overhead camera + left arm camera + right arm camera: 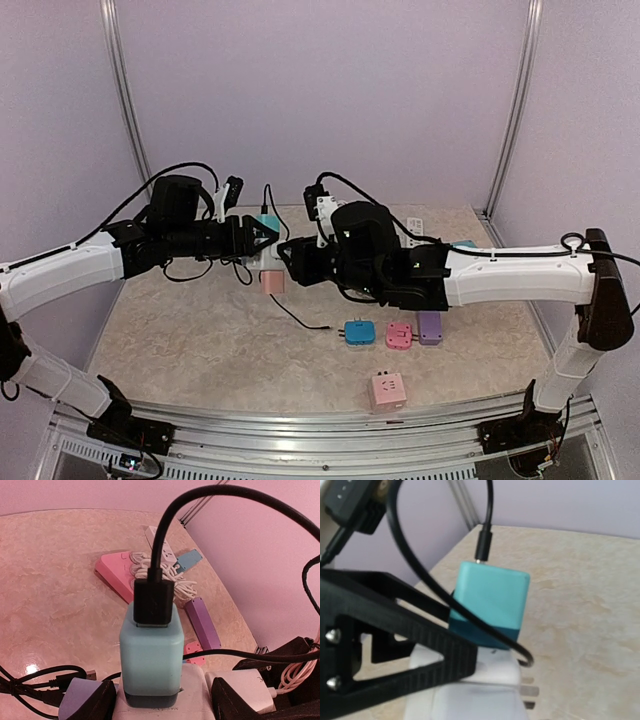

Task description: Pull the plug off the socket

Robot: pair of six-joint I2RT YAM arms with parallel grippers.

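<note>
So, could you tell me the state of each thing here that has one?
plug: seated in the socket, not pulled out yet
socket: held by the left gripper
cable: plugged into the plug's top
left gripper: shut on the socket
right gripper: close to the plug; open or shut unclear

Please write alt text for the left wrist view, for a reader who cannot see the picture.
A teal charger with a black cable plugged into its top stands in a white socket block, held between the black fingers of the left pincer. Behind it lie a pink power strip with a coiled white cord and a purple adapter.
</note>
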